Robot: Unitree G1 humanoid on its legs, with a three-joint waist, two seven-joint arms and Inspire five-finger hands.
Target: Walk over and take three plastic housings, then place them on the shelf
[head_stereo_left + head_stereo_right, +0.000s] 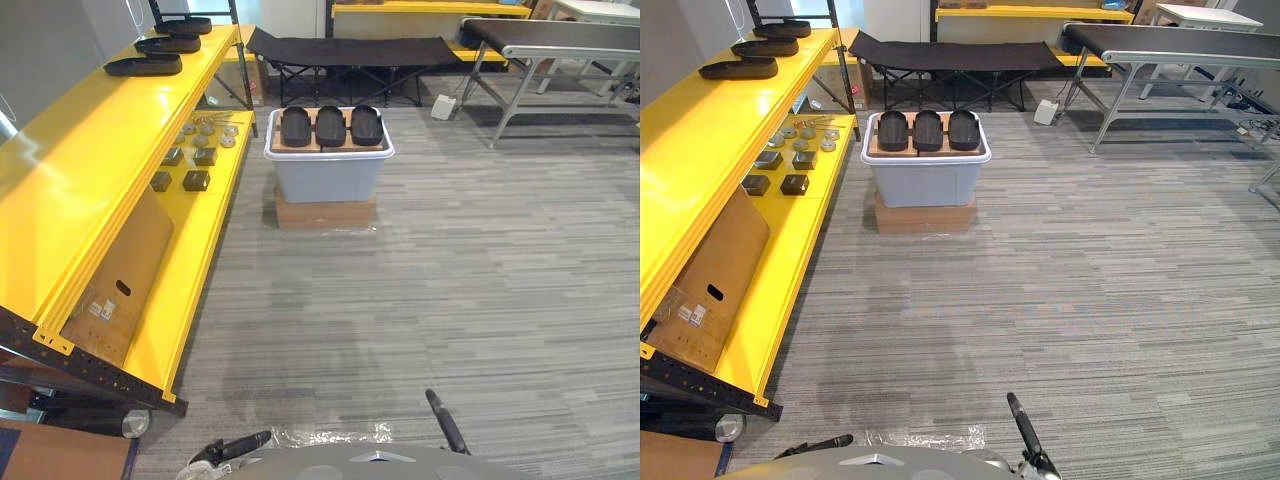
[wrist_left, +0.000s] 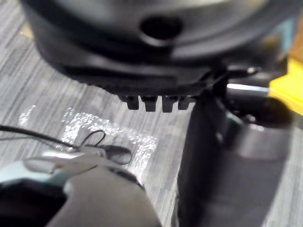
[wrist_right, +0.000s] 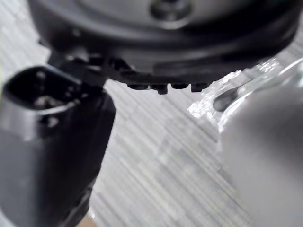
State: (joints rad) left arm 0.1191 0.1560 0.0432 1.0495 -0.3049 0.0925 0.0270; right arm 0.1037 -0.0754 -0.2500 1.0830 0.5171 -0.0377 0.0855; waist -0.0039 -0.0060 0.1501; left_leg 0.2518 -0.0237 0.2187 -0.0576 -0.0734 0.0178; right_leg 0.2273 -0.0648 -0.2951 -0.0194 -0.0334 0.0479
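Left eye view: where are the plastic housings (image 1: 330, 126)?
— Three abreast atop a grey bin (image 1: 328, 175) (beside the yellow shelf (image 1: 90, 170)); left hand (image 1: 240, 446) and right hand (image 1: 446, 420) loose, empty.

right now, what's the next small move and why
Probably a step ahead toward the grey bin: the three black housings lie in a row on top of it, far across the carpet, likely out of reach, beside the yellow shelf.

Black housings (image 1: 330, 126); yellow shelf (image 1: 90, 170); grey striped carpet (image 1: 450, 280).
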